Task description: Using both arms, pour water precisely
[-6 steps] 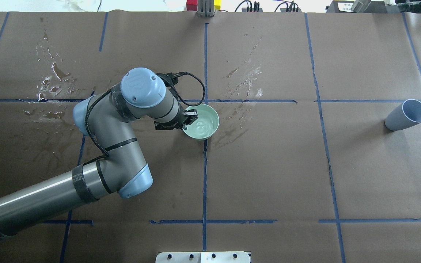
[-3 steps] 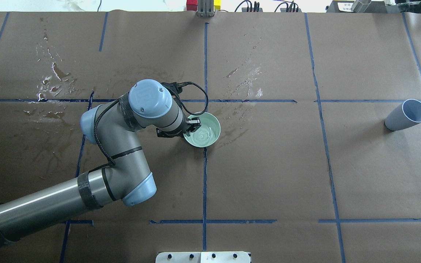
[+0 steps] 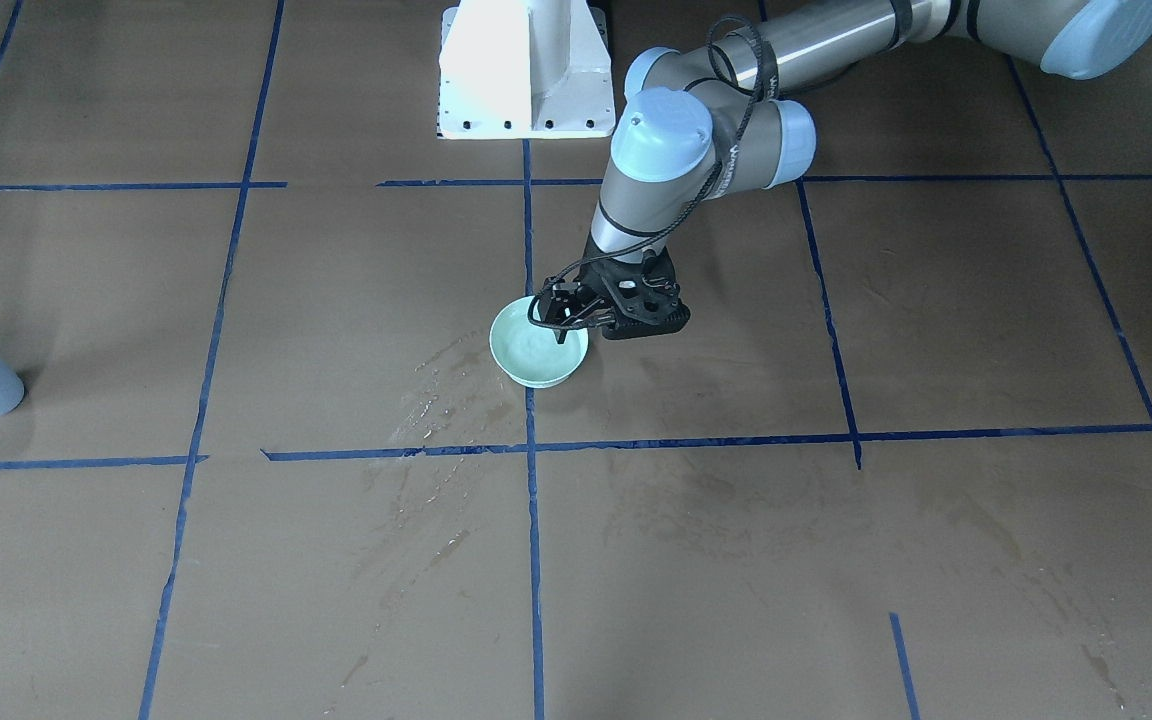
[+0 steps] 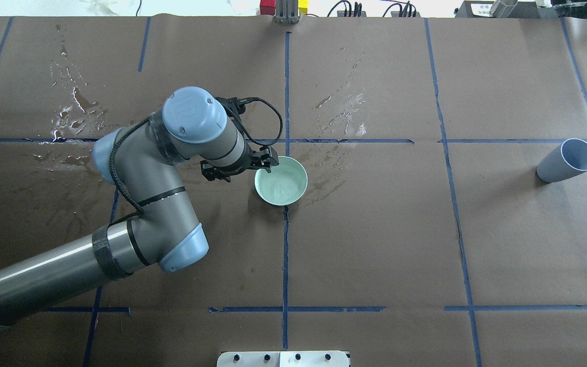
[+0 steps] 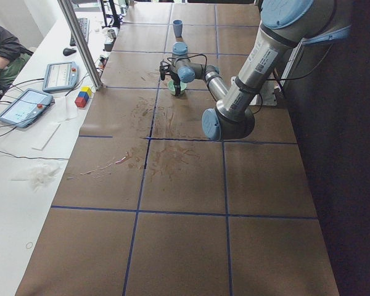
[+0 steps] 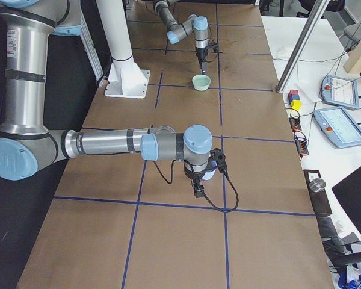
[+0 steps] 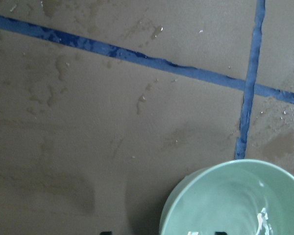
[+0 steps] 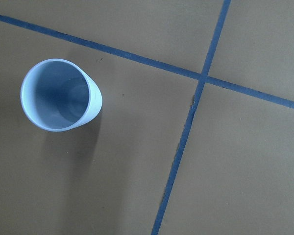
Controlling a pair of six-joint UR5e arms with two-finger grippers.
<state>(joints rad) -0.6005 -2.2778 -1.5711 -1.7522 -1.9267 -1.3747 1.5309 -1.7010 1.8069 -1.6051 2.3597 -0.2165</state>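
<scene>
While water [image 4: 283,183] lies in the green bowl [image 4: 304,179], the left gripper [image 4: 268,160] hovers at its rim, seemingly open.

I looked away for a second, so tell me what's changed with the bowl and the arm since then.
The left gripper set the green bowl down nearer the robot, then let go; its fingers now straddle the rim, apart. The water ripples less. The blue cup stayed put.

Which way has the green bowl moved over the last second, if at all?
Yes. The bowl shifted toward the robot, away from the crosswise tape line.
</scene>
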